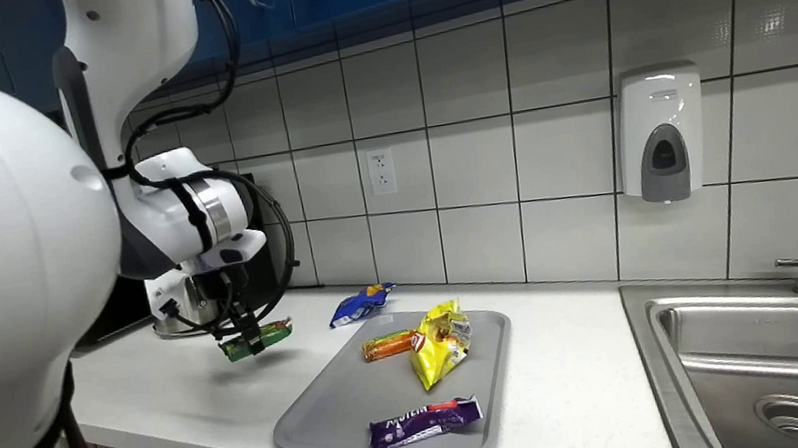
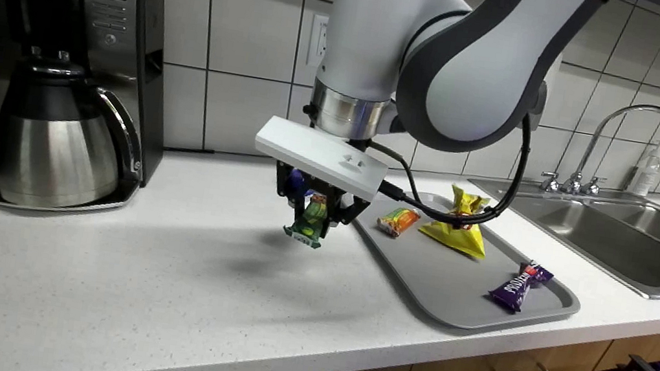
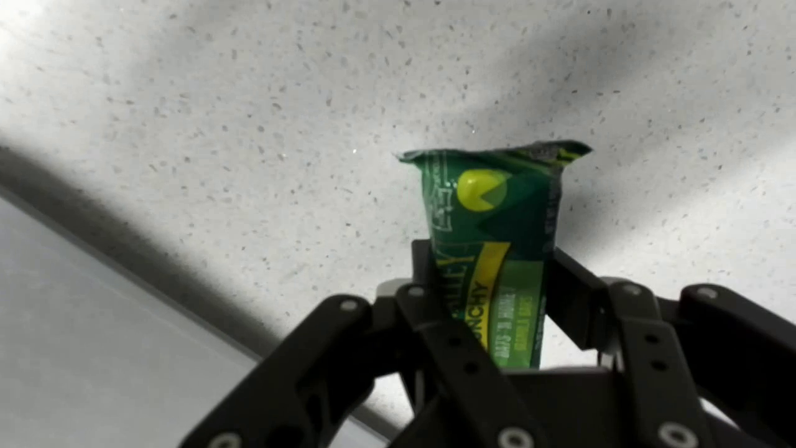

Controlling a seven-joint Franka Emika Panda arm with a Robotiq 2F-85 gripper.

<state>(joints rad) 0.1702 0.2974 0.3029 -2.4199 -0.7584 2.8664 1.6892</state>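
Observation:
My gripper (image 3: 491, 274) is shut on a green granola bar packet (image 3: 491, 211), with one finger pressed to each long side. In the wrist view the packet's crimped far end sticks out past the fingertips, and its near end is hidden by the gripper body. Both exterior views show the green packet (image 1: 275, 334) (image 2: 309, 225) held above the white counter, its shadow below. Beside it lies a grey tray (image 1: 346, 408) (image 2: 421, 278), bearing an orange packet (image 1: 388, 345), a yellow chip bag (image 1: 433, 362) and a purple protein bar (image 1: 425, 422).
A blue packet (image 1: 359, 305) lies on the counter by the wall, behind the tray. The coffee maker (image 2: 107, 34) with its steel carafe (image 2: 57, 151) stands at the back. Beyond the tray is a steel sink (image 1: 773, 375); a soap dispenser (image 1: 662, 131) hangs on the tiles.

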